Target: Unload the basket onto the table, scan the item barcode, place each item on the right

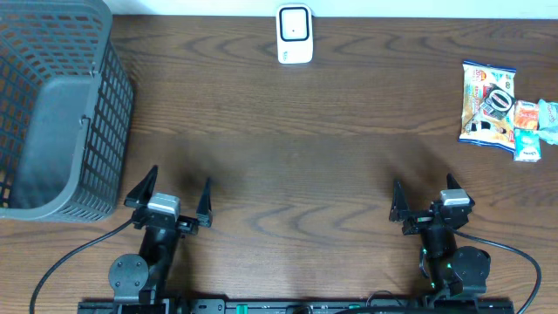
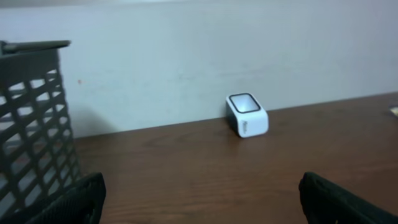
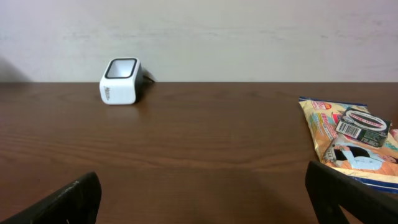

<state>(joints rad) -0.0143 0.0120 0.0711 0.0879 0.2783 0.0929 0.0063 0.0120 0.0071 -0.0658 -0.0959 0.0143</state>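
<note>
A white barcode scanner (image 1: 295,35) with a dark window stands at the table's far edge; it also shows in the left wrist view (image 2: 247,114) and the right wrist view (image 3: 120,81). An orange-and-white snack packet (image 1: 488,103) lies flat at the far right, and a small dark box with a barcode lies on it. My left gripper (image 1: 178,187) is open near the front left, holding nothing (image 2: 202,199). Near the front right my right gripper (image 1: 424,194) stands open and empty as well (image 3: 202,199). Both are well apart from the packet and the scanner.
A dark grey plastic mesh basket (image 1: 52,113) fills the left end of the table, close to the left gripper (image 2: 31,124). Small orange and teal packets (image 1: 530,129) lie beside the snack packet at the right edge. A pale wall runs behind the table.
</note>
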